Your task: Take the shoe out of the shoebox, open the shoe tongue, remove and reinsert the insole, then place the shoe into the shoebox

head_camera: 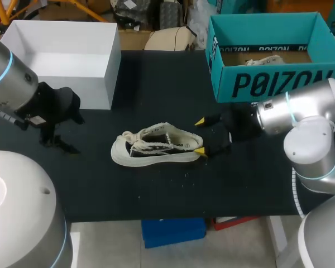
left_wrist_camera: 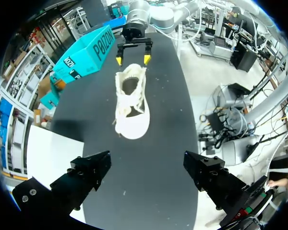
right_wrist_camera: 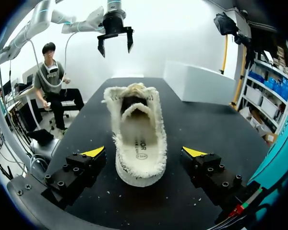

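Observation:
A cream canvas shoe [head_camera: 156, 146] stands on its sole in the middle of the black table, toe to the left. In the right wrist view the shoe [right_wrist_camera: 137, 139] points away, its insole showing inside. My right gripper [head_camera: 200, 136] stands open at the heel, one yellow fingertip on each side with a gap to the shoe [right_wrist_camera: 144, 155]. My left gripper [head_camera: 57, 142] hangs open above the table's left part, well clear of the shoe [left_wrist_camera: 130, 103], with nothing between its fingers [left_wrist_camera: 149, 177]. The teal shoebox [head_camera: 268, 53] stands at the back right.
A white box [head_camera: 61, 56] stands at the back left corner. The table's front edge [head_camera: 178, 215] runs close below the shoe. Bare black tabletop lies between the shoe and both boxes.

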Controlling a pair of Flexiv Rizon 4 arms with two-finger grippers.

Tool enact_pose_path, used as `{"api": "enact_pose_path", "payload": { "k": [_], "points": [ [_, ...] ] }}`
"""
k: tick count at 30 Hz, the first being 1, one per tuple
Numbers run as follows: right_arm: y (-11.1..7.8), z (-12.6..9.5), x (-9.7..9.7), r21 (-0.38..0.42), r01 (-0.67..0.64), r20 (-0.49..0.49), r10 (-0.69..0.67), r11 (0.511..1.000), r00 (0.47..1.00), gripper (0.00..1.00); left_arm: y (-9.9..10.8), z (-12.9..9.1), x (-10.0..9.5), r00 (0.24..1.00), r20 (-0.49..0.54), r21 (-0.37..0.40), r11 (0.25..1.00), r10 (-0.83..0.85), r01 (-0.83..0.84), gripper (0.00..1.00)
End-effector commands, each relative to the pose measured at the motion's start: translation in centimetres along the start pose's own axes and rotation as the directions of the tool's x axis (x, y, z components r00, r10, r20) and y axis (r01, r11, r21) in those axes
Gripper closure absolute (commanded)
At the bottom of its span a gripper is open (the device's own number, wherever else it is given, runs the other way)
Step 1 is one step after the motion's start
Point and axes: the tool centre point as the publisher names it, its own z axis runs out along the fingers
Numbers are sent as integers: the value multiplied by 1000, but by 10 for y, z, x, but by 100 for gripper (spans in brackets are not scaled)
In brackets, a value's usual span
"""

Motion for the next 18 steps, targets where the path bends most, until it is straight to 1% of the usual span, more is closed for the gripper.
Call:
{"api": "enact_pose_path", "payload": {
  "k": [1,11,18],
  "points": [
    [-3,10,-3,-16,-3,-1,3,1000,1000,0,1,2,1,1000,4,1,1000,2,-2,0],
    [-9,19,2,-32,-15,-12,14,999,1000,0,1,2,1,1000,4,1,1000,2,-2,0],
    [-15,25,2,-62,-20,1,20,998,1000,0,1,2,1,1000,4,1,1000,2,-2,0]
  ]
}}
